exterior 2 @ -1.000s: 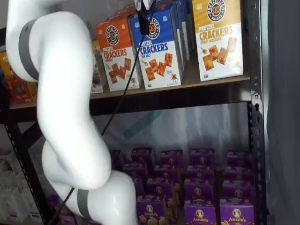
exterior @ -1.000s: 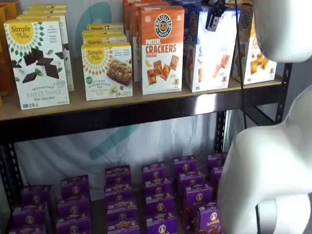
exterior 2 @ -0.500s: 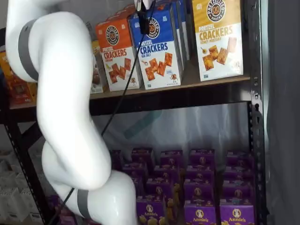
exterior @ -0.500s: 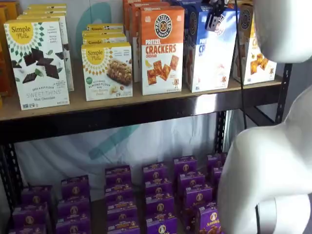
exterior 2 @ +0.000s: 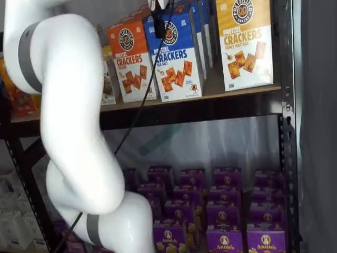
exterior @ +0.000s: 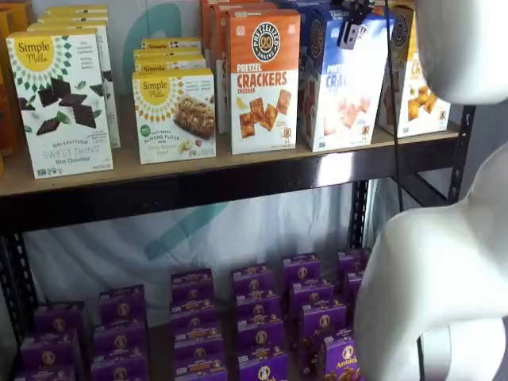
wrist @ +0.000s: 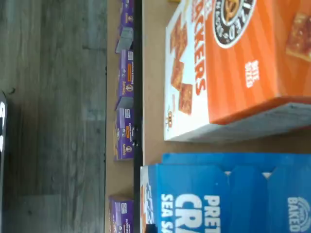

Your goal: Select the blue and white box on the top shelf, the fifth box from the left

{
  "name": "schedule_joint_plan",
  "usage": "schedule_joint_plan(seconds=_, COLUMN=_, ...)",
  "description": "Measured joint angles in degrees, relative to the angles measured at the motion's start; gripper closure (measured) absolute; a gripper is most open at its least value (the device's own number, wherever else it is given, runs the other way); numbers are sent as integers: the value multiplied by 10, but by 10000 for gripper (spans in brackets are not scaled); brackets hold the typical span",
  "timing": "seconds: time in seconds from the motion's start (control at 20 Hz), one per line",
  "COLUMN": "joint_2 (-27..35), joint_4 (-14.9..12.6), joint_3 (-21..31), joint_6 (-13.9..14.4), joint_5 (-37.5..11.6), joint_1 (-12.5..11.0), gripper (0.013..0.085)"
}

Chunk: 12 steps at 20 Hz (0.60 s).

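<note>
The blue and white box stands on the top shelf between an orange-topped cracker box and a yellow-topped one. It is blurred in one shelf view and leans slightly in a shelf view. My gripper hangs from the upper edge with its black fingers closed on the box's top edge. In the wrist view the blue box's top flap lies close under the camera, beside the orange box.
Simple Mills boxes fill the shelf's left part. Several purple boxes stand on the lower shelf. My white arm stands in front of the shelves, with a black cable hanging beside it. A black upright is at the right.
The blue and white box has shifted and tilted a little with the gripper on its top; more of its lettering shows. The other boxes have not moved.
</note>
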Motion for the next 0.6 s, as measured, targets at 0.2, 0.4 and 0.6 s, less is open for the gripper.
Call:
schedule_joint_plan(seconds=0.2, joint_2=-11, joint_4=8, joint_3=3, joint_6=2, joint_5=11, joint_1=-4, gripper=370)
schedule_joint_plan(seconds=0.4, joint_2=-20, joint_4=9, joint_3=7, joint_6=2, joint_5=19, joint_1=-4, gripper=370)
schedule_joint_plan(seconds=0.6, joint_2=-33, joint_4=4, joint_3=15, joint_6=3, joint_5=25, joint_1=-3, gripper=410)
